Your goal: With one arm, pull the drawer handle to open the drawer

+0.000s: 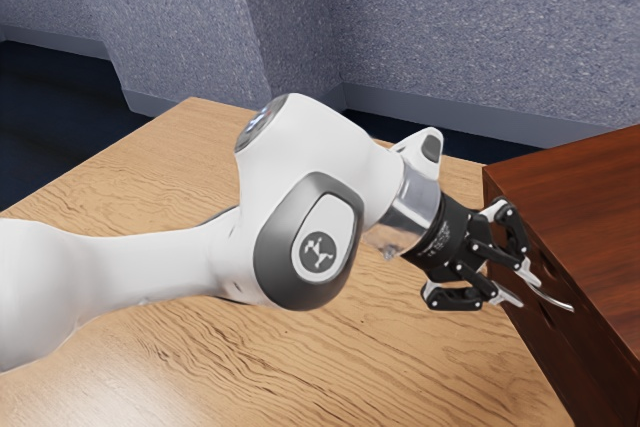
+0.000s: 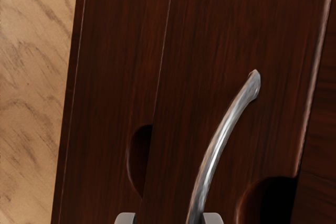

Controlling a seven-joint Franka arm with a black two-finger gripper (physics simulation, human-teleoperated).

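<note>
Wood-grain table (image 1: 330, 367): light, broad top under the arm (image 1: 300, 207); grey speckled walls (image 1: 450, 17) and a dark floor (image 1: 50, 97) lie behind.
Cabinet (image 1: 580, 187): dark reddish wood, standing on the table at the exterior view's right.
Drawer front (image 2: 236, 35): the same dark wood, with rounded cut-outs at its edges.
Handle (image 1: 552, 298): slim curved metal bar, standing proud of the drawer front.
Gripper (image 1: 520, 285): released, with its fingers spread on either side of the handle, close to the cabinet's front.
Open room: the table top stretches from the cabinet's front edge toward the exterior view's left.

Arm (image 1: 150, 257) extended low toward exterior view's right, wrist roughly level (slightly dipped), jaws spread wide.
</note>
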